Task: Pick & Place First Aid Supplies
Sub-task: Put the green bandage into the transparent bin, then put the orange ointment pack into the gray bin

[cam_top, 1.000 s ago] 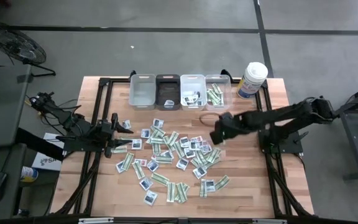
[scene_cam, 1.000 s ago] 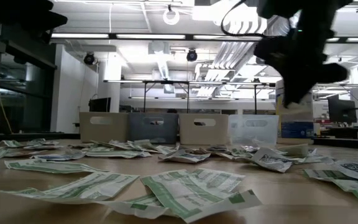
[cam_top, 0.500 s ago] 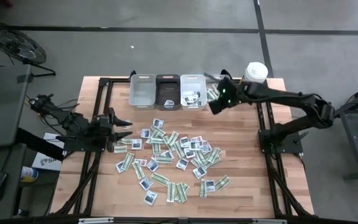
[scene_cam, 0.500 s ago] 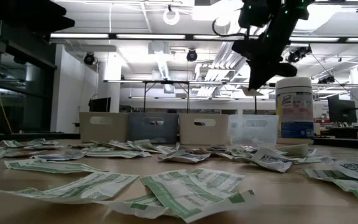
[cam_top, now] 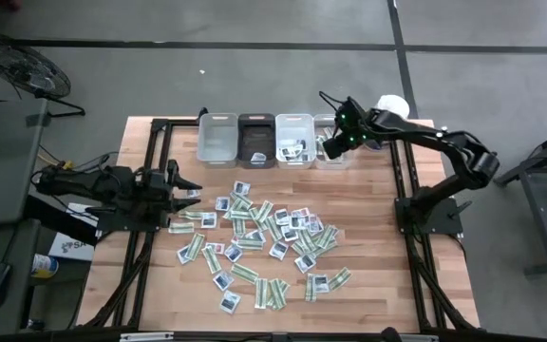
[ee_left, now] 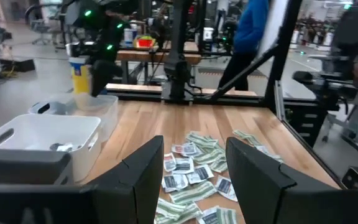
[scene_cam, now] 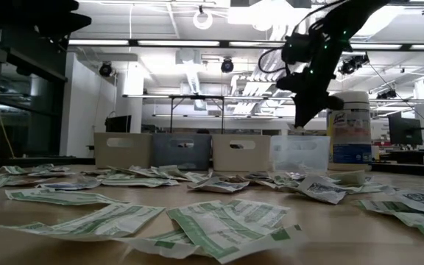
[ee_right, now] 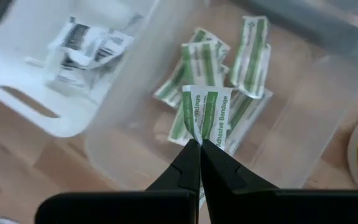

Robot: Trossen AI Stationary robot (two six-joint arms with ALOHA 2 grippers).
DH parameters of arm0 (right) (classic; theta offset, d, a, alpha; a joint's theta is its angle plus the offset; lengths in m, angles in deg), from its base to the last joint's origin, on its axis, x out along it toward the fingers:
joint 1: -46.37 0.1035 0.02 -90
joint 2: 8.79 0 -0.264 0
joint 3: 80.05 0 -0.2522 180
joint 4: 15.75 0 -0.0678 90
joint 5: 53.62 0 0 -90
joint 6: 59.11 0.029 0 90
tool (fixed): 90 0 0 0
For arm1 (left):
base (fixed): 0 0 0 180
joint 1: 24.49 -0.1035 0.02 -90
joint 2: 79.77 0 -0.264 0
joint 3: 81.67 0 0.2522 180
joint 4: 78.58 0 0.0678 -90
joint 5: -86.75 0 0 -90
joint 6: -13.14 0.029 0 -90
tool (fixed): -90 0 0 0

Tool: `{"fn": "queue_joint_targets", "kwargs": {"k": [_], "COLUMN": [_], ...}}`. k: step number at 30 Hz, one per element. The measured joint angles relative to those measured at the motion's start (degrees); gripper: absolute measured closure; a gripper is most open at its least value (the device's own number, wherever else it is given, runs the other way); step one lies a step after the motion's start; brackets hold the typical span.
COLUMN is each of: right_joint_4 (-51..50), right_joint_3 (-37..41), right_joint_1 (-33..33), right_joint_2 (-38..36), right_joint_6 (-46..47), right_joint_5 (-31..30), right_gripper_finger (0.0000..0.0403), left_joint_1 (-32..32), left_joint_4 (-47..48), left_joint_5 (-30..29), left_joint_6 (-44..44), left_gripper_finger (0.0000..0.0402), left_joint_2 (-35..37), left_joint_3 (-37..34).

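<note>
Wooden table planks (cam_top: 378, 275) are strewn with flat paper packets (cam_top: 273, 237), while one green-striped bandage strip (ee_right: 205, 115) is pinched by the right gripper (ee_right: 199, 148) above the clear plastic bin (ee_right: 303, 134).

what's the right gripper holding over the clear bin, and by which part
The right gripper pinches a green-and-white bandage packet by its bottom edge, over the clear bin. The left gripper holds nothing.

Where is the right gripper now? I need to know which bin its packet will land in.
In the high view the right gripper hangs over the clear bin, the rightmost of the row beside the white canister, shut on a green-and-white bandage packet.
</note>
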Motion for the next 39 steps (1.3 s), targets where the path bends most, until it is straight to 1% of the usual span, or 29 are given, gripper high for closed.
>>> {"fn": "queue_joint_targets", "kwargs": {"k": [7,11,24,30,35,39], "right_joint_4": [0.75,1.07,0.75,-5.27,-11.98,-17.87], "right_joint_3": [0.00,-0.02,-0.21,-4.95,-9.35,-11.02], "right_joint_1": [-1.76,-1.82,-1.79,-0.98,2.31,6.18], "right_joint_2": [1.42,1.42,1.42,1.42,1.38,1.34], "right_joint_6": [-2.47,-3.17,-5.80,-9.56,-10.09,-9.02], "right_joint_5": [-0.08,-1.78,-1.67,1.58,4.53,6.28], "right_gripper_finger": [0.0402,0.0389,0.0288,0.0273,0.0272,0.0272], "left_joint_1": [-0.35,-0.35,-0.35,-0.35,-0.35,-0.35], "left_joint_4": [0.15,0.69,1.55,1.54,1.54,1.54], "left_joint_5": [-0.66,-0.92,-0.90,-0.90,-0.88,-0.88], "left_joint_6": [0.21,0.21,0.19,0.19,0.19,0.17], "left_gripper_finger": [0.0230,0.0230,0.0230,0.0230,0.0230,0.0230], "left_joint_2": [0.00,0.00,-0.01,-0.01,0.00,0.00], "left_joint_3": [0.00,0.00,0.00,0.00,0.00,0.00]}}
